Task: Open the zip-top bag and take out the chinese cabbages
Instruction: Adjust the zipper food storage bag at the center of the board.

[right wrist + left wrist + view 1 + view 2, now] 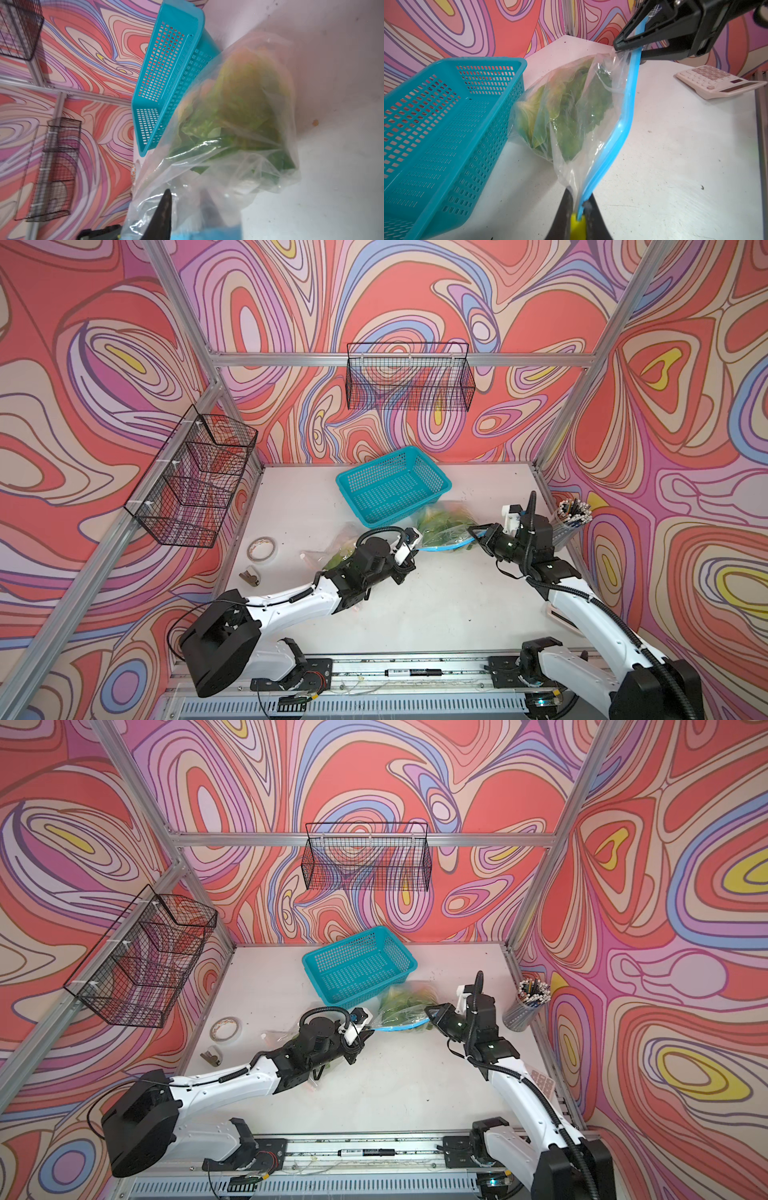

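- Left claw (579, 194): fingers together, clamped on the left end of the blue zip strip (623, 133). A yellow piece sits between the fingers, just behind the strip end.
- Right claw (629, 52): jaws stand apart, and the right end of the strip runs between them. In the right wrist view, clear plastic drapes against one finger (164, 207). Cannot tell whether either finger presses the strip.
- The strip spans claw to claw, raised off the desk (436, 605) in both top views.
- Zip-top bag (591, 166): hangs from the strip toward the far side, with its belly resting on the desk mid-right.
- Chinese cabbages (566, 116): inside the bag, dark green leaves with a yellowish patch pressed to the plastic. The heads cannot be counted through the folds.
- The far side of the bag lies against the near wall of the teal basket (477, 124), which sits at the far centre of the desk.
- Another clear bag with greens (338, 549) lies partly under the left arm.
- Tape roll (261, 549) is at the left of the desk, well apart from the bag.
- Pencil cup (571, 518) stands at the right edge, behind the right arm.
- Calculator (716, 83) lies near the right edge.
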Controlling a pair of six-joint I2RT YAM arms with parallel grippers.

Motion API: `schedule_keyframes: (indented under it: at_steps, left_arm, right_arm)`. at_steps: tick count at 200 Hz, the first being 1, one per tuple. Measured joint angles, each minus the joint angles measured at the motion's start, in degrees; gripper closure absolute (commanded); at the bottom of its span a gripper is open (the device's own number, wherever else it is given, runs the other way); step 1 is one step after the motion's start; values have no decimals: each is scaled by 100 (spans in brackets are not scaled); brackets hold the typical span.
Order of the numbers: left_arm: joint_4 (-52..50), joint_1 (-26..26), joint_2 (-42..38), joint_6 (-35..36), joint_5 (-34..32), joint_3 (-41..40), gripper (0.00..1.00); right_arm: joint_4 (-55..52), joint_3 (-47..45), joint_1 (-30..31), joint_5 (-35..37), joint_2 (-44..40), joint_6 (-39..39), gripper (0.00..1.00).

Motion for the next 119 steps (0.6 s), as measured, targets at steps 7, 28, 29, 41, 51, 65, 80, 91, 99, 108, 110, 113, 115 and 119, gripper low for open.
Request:
schedule_keyframes:
  at_steps: [7, 28, 29, 41, 51, 65, 80, 91, 99, 108, 110, 113, 115, 119]
  left_arm:
    - [-17, 0, 13, -33, 24, 44, 93]
    - [-125, 0, 52, -151, 94, 186, 94]
    - [-133, 0, 57, -162, 98, 199, 94]
    - [-216, 0, 94, -205, 129, 304, 95]
    - [-289, 0, 127, -247, 164, 402, 96]
    - [-369, 0, 177, -313, 205, 529, 97]
    - [-487, 0, 219, -374, 240, 651, 97]
    - [-586, 0, 249, -402, 271, 745, 97]
    - [-664, 0, 275, -426, 308, 817, 97]
    - [-780, 0, 317, -455, 363, 929, 97]
    - [-813, 0, 326, -459, 376, 957, 97]
    - [-857, 0, 345, -461, 393, 1001, 98]
    - [-883, 0, 354, -466, 404, 1023, 98]
    - [-940, 0, 374, -476, 428, 1082, 98]
  right_arm:
    - [-87, 28, 0, 74, -37, -72, 54]
    - [-393, 131, 0, 315, -201, -352, 37]
    - [-420, 138, 0, 330, -214, -398, 36]
    - [-601, 197, 0, 501, -328, -570, 30]
    - [-763, 247, 0, 671, -435, -767, 27]
    - [-979, 321, 0, 931, -608, -1032, 24]
    - [-1158, 372, 0, 1213, -826, -1368, 23]
    - [-1241, 374, 0, 1364, -990, -1628, 23]
    - [-1294, 374, 0, 1469, -1099, -1827, 23]
    - [-1325, 374, 0, 1532, -1198, -2046, 23]
    - [-1327, 374, 0, 1541, -1220, -2103, 23]
    - [-1335, 374, 0, 1550, -1248, -2179, 23]
    - [-1338, 374, 0, 1550, -1263, -2227, 23]
    - [-1340, 374, 0, 1552, -1300, -2334, 23]
